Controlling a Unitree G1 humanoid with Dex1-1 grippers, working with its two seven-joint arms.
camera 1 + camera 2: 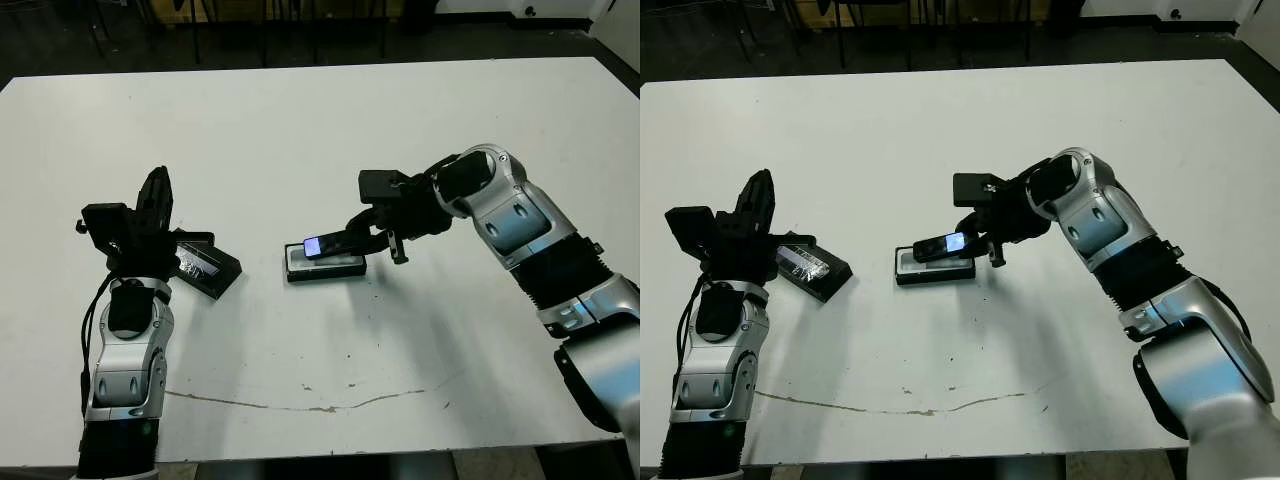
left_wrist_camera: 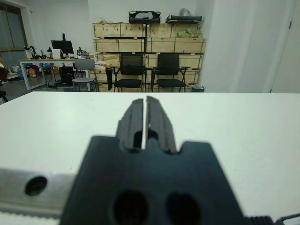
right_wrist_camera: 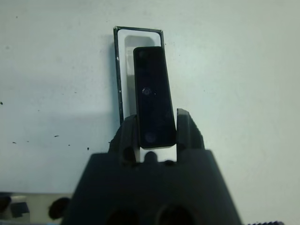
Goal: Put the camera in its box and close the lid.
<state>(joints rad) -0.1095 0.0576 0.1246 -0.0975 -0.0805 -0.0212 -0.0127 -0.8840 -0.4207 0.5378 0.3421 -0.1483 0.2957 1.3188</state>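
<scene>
The camera (image 1: 335, 242), a slim black bar with a bluish spot at its free end, hangs tilted just above the box (image 1: 325, 267). My right gripper (image 1: 368, 232) is shut on the bar's other end. In the right wrist view the camera (image 3: 152, 98) sits between the fingers (image 3: 183, 126), lined up over the white-lined box (image 3: 123, 70) and a little off to one side of it. The lid (image 1: 205, 266), flat and black with a pale strip, lies to the left of the box. Beside it my left gripper (image 1: 155, 198) stands shut on nothing, its fingers (image 2: 140, 119) pointing up and away.
A thin dark crack line (image 1: 300, 405) runs across the white table (image 1: 300, 130) near its front edge. Chairs and wooden shelves (image 2: 145, 51) stand beyond the far edge.
</scene>
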